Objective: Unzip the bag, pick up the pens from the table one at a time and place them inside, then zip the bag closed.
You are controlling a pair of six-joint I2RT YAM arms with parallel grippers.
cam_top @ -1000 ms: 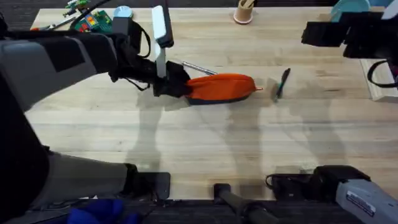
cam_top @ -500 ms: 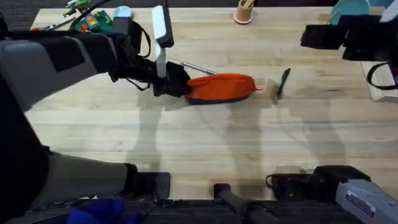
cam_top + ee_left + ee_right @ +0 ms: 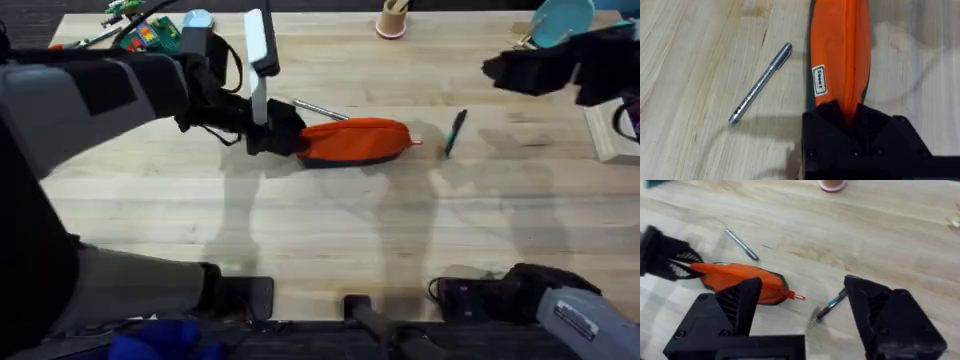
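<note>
On table: one bag, two pens; left jaws grip bag, right jaws open.

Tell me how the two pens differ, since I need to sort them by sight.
The silver pen is shiny bare metal; the dark pen is green-black. The silver pen lies just beyond the bag's clamped end, near the left gripper; the dark pen lies apart off the zip-pull end. Both are slim and lie flat on the table.
</note>
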